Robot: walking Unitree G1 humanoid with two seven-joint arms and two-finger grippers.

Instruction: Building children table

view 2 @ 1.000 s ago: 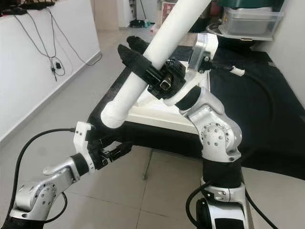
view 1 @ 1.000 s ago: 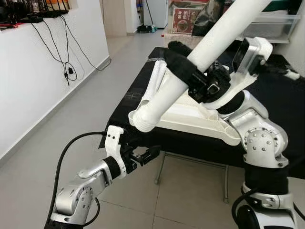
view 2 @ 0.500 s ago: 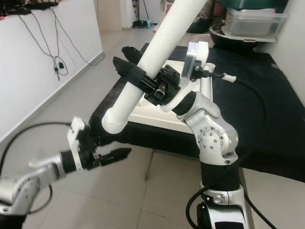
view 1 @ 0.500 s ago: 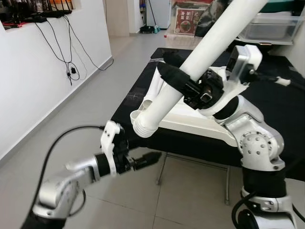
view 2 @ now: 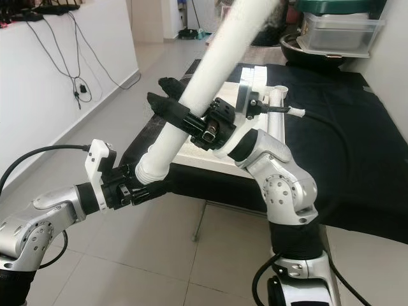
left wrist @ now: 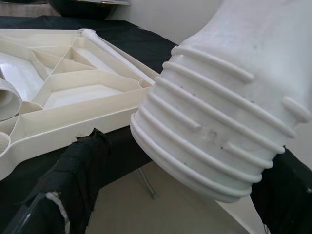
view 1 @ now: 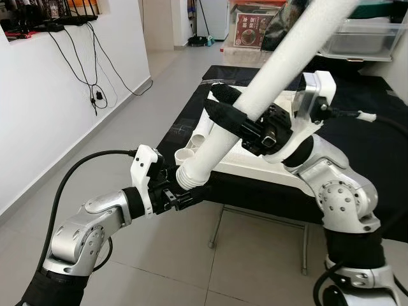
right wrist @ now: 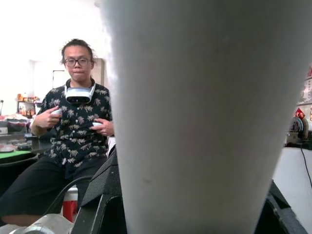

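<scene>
At about eight o'clock in the head views, the left tool (view 1: 182,197) sat at the threaded end of the white table leg (view 1: 223,131), its black fingers (left wrist: 73,170) spread open on either side of the ribbed threads without clearly pressing them, probably to steady or steer that end. Toward the centre, the leg slanted up from seven o'clock to one o'clock. The right tool (view 1: 233,118) was clamped around its shaft, carrying the weight so the thread could be aimed at a socket. Behind, at twelve o'clock, the white tabletop (view 1: 255,162) lay upside down on the black-covered surface (view 1: 382,146), ribs upward. The left wrist view showed the thread ridges and tabletop ribs close up. The right wrist view showed a seated person (right wrist: 73,131) holding controllers.
</scene>
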